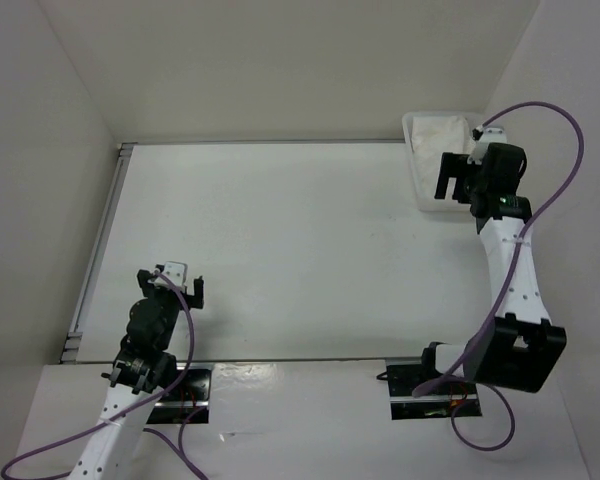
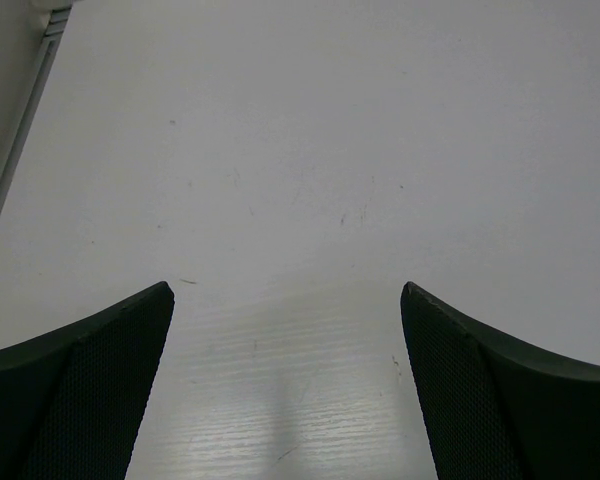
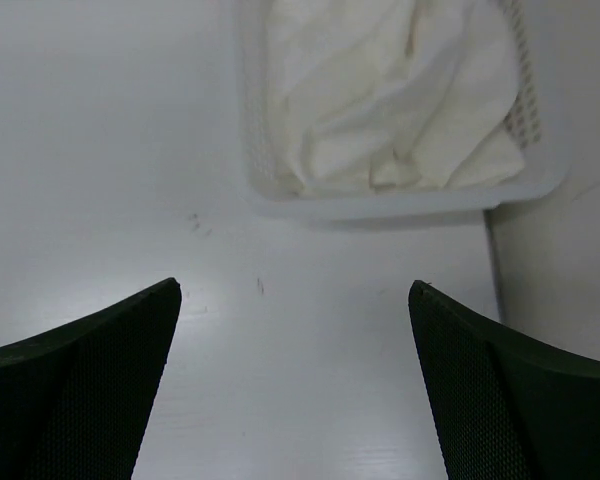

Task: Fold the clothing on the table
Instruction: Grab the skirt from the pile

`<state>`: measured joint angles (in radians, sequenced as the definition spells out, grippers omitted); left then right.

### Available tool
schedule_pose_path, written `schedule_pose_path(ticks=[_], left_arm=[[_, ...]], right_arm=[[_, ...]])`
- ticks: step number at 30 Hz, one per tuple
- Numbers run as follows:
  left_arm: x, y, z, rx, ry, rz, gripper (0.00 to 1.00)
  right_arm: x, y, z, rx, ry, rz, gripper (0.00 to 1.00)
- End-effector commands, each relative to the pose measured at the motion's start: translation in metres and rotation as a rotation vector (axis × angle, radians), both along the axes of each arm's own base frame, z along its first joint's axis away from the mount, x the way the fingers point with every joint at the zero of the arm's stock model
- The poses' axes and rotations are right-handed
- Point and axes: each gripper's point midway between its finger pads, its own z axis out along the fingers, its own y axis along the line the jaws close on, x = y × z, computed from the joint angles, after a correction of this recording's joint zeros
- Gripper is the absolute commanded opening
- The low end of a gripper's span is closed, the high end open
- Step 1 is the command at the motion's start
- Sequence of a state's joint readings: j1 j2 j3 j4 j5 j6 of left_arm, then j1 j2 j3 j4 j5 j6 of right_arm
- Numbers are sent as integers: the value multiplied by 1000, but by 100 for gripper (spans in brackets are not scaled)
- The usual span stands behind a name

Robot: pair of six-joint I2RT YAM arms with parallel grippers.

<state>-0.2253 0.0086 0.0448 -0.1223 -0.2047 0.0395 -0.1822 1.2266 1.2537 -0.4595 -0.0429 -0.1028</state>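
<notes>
Right wrist view puts the clothing (image 3: 380,100) crumpled in the basket (image 3: 400,205) at upper centre of frame, my right gripper (image 3: 295,290) spread wide and empty short of it, left gripper (image 2: 285,290) likewise; fabric looks light, limp, so I'd pinch a raised fold.

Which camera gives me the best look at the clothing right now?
Right wrist: the clothing lies crumpled in the basket, close and unobstructed. Top external shows it small, partly behind the right gripper. Left wrist shows none of it.
</notes>
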Motion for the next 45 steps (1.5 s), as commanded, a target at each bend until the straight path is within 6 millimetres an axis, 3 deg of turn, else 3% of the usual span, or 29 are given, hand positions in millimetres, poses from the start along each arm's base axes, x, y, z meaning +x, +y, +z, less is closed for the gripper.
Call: schedule_pose_path(ticks=[1, 2, 4, 5, 7, 8, 9, 10, 11, 12, 13, 14, 15, 16, 17, 19, 21, 23, 24, 25, 26, 29, 31, 37, 39, 43, 44, 45], left_arm=[[-4, 8, 88, -5, -304, 24, 100], [-8, 17, 112, -26, -379, 77, 100], [-15, 26, 141, -39, -460, 118, 100], [-23, 30, 167, -6, -522, 127, 100], [-22, 37, 185, 55, -521, 162, 100], [-19, 46, 206, 89, -494, 214, 100], [-16, 51, 219, 103, -478, 249, 100], [-14, 60, 237, 102, -465, 303, 100], [14, 61, 222, 132, -308, 336, 100], [6, 75, 282, 83, -353, 431, 100], [13, 79, 282, 98, -245, 469, 100], [44, 79, 274, 102, -122, 518, 100], [51, 79, 288, 105, -78, 534, 100], [41, 84, 332, 91, -67, 547, 100], [68, 78, 322, 121, 30, 530, 100], [96, 64, 310, 264, 199, 394, 100], [108, 66, 289, 293, 272, 380, 100], [119, 70, 242, 227, 369, 405, 100], [125, 71, 234, 191, 360, 411, 100], [133, 58, 220, 153, 380, 349, 100], [138, 60, 216, 91, 365, 355, 100], [154, 51, 182, -31, 413, 309, 100], [160, 38, 171, -89, 432, 243, 100], [171, 38, 125, -145, 481, 210, 100], [172, 49, 111, -129, 506, 258, 100], [169, 53, 102, -117, 532, 281, 100], [169, 51, 102, -122, 533, 271, 100], [169, 49, 102, -127, 534, 260, 100]], right_arm=[[-4, -3, -33, 89, 86, 33, 99], [-2, -7, -34, 84, 72, 12, 99], [4, -15, -39, 66, 72, -22, 99], [9, -19, -32, 48, 60, -41, 99], [20, -19, -44, 66, 103, -28, 99], [28, -19, -38, 70, 100, -18, 99], [37, -18, -53, 90, 145, -3, 99], [44, -19, -50, 90, 146, -3, 99], [49, -19, -52, 97, 152, 6, 99], [55, -17, -56, 107, 161, 18, 99], [63, -16, -64, 100, 186, 33, 99], [66, -16, -67, 102, 193, 33, 99], [71, -13, -69, 95, 199, 36, 99], [78, -15, -71, 96, 202, 36, 99], [79, -15, -75, 98, 211, 36, 99], [91, -18, -76, 84, 196, 43, 99], [100, -25, -69, 65, 173, 21, 99], [109, -30, -81, 56, 208, 16, 99], [118, -34, -67, 45, 184, 7, 99], [121, -39, -83, 36, 235, -8, 99], [132, -39, -66, 12, 204, -2, 99], [150, -54, -59, -31, 201, -53, 99], [159, -61, -57, -44, 198, -75, 99], [199, -58, -70, -61, 215, -75, 99], [213, -64, -83, -70, 231, -92, 99], [235, -64, -114, -71, 272, -89, 99], [245, -68, -95, -83, 221, -101, 99], [254, -63, -138, -76, 285, -88, 99]])
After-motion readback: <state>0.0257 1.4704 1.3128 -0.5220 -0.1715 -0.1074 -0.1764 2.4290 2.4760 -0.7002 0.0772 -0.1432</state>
